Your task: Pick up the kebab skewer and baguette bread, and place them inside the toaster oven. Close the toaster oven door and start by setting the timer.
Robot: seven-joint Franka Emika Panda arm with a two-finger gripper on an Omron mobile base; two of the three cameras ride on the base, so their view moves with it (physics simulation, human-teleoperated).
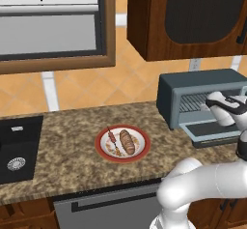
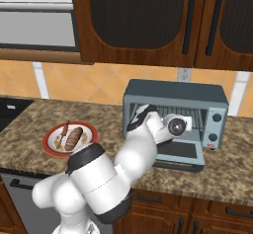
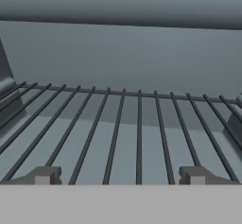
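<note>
Both foods lie together on the red-rimmed plate (image 1: 102, 151), well left of the toaster oven (image 1: 169, 97). The gripper (image 3: 121, 176), wide open and empty, hangs over the oven's wire rack (image 3: 123, 133). Kebab skewer (image 1: 112, 136) and baguette bread (image 1: 127, 142) run near-to-far, skewer leftmost.

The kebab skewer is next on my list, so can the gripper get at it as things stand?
Probably yes. The gripper is open and empty, but it points into the toaster oven. The kebab skewer lies uncovered on the plate beside the baguette bread; nothing blocks it.
</note>
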